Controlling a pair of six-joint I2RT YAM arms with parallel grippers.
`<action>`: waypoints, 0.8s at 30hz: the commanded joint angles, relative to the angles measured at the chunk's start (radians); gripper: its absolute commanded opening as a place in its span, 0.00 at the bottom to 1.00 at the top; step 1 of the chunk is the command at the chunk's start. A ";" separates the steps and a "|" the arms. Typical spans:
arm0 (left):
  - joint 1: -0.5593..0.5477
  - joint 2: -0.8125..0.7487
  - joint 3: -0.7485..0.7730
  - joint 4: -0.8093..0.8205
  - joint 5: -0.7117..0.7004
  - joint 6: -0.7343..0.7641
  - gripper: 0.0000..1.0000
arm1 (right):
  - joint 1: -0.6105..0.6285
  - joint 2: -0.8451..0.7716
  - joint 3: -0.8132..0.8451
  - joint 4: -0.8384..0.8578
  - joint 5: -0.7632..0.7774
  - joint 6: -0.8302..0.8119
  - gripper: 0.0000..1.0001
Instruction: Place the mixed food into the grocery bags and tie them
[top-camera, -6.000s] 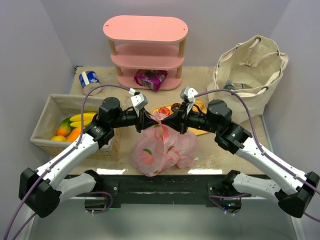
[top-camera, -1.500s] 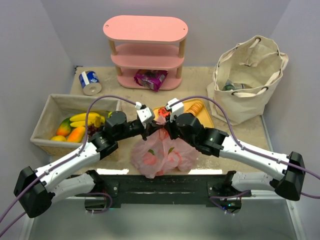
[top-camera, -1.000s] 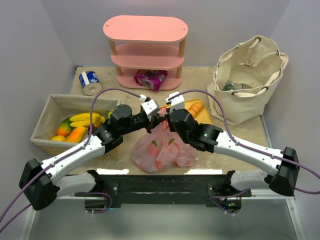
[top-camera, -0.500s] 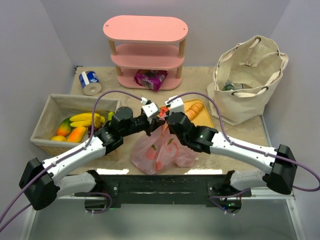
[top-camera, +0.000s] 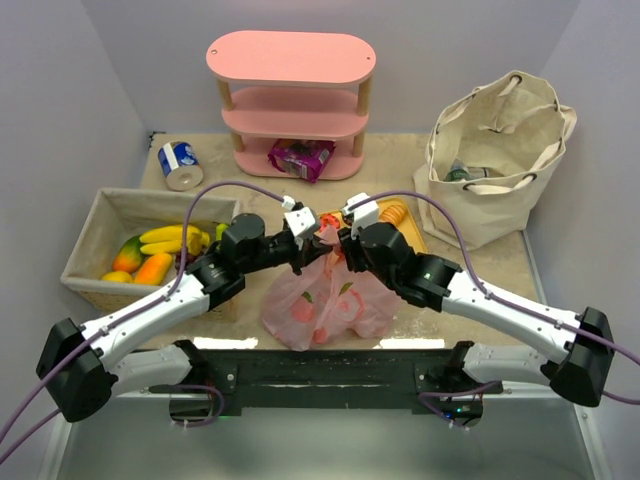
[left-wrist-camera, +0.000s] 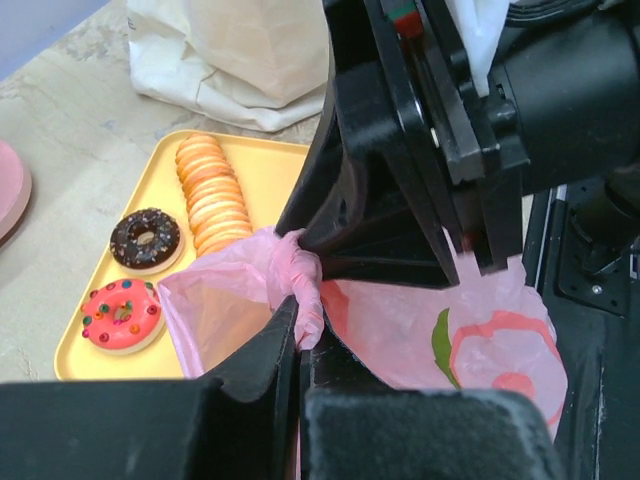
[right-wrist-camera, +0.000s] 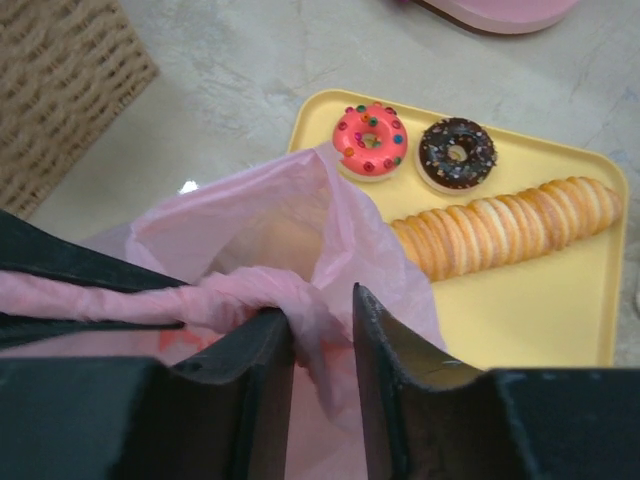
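Observation:
The pink plastic bag sits at the table's near middle with peaches printed on it. Both grippers meet at its twisted top. My left gripper is shut on the twisted pink handle. My right gripper is opening around bunched pink plastic between its jaws, which stand a little apart. The twisted strand runs taut between the two grippers. The beige canvas bag stands open at the back right with a bottle inside.
A yellow tray with two donuts and a biscuit row lies just behind the pink bag. A woven basket of fruit is at the left. A pink shelf holds a purple packet. A blue can lies at the back left.
Over six seconds both grippers came together and crossed at the bag's top, twisting its handles. In the last half second the right gripper shifted slightly right; the left barely moved.

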 joint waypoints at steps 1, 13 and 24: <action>-0.006 -0.053 0.069 -0.001 -0.016 0.038 0.00 | -0.024 -0.062 0.031 -0.118 -0.114 -0.049 0.50; -0.001 -0.101 0.081 -0.056 0.053 0.124 0.00 | -0.035 -0.173 0.112 -0.219 -0.204 -0.098 0.78; 0.000 -0.092 0.086 -0.056 0.139 0.120 0.00 | -0.036 -0.049 0.126 -0.121 -0.261 -0.166 0.80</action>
